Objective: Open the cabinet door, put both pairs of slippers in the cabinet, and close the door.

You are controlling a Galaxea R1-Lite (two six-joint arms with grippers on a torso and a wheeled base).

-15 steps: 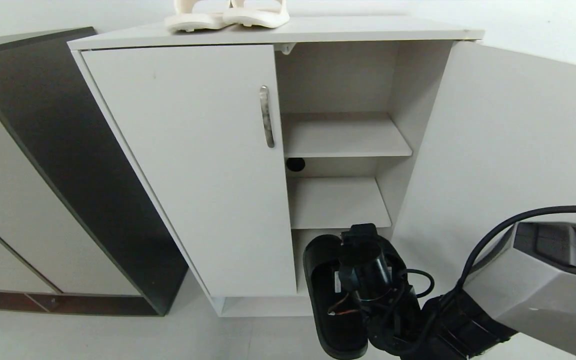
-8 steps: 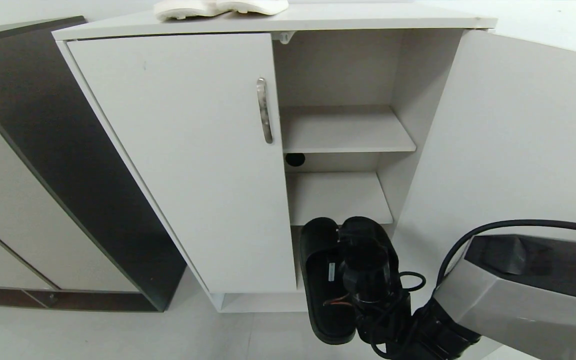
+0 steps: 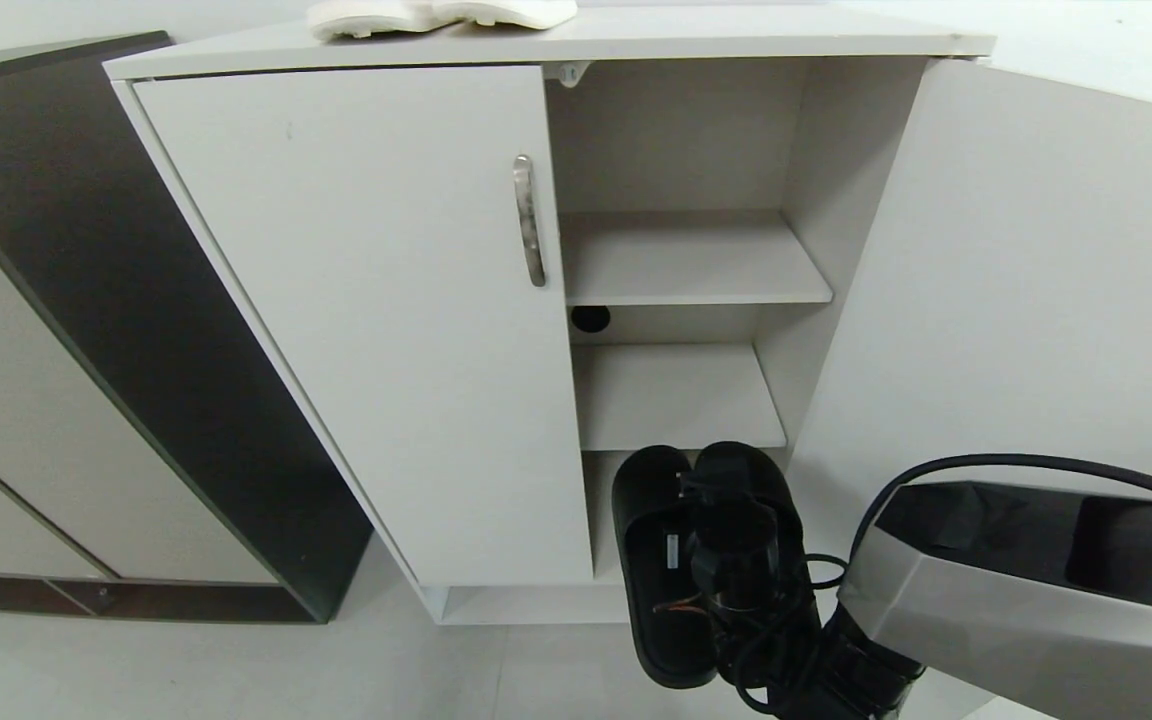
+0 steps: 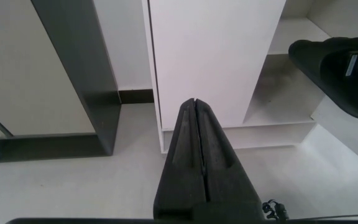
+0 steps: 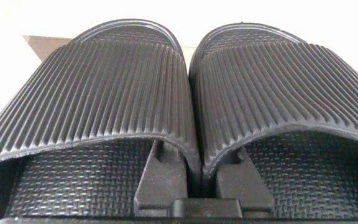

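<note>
A pair of black slippers (image 3: pixel 658 560) hangs side by side in front of the cabinet's lowest compartment, toes toward the opening. My right gripper (image 3: pixel 726 530) is shut on the black slippers. In the right wrist view its fingers (image 5: pixel 160 177) reach under the ribbed straps (image 5: pixel 98 93) and pinch the two inner edges together. The white cabinet (image 3: pixel 556 45) has its right door (image 3: pixel 996 280) swung open and its left door (image 3: pixel 376 300) closed. White slippers (image 3: pixel 436 14) lie on the cabinet top. My left gripper (image 4: pixel 194 109) is shut on nothing, low above the floor by the closed door; the black slippers (image 4: pixel 344 62) show beyond it.
Two bare shelves (image 3: pixel 686 265) sit inside the open half, with a round hole (image 3: pixel 590 318) in the back wall. A metal handle (image 3: pixel 528 220) is on the closed door. A dark panel (image 3: pixel 136 330) leans left of the cabinet. The floor (image 3: pixel 236 670) is pale.
The head camera shifted, so the cabinet sits higher and larger in the picture. My right arm has carried the black slippers closer to the bottom compartment's opening.
</note>
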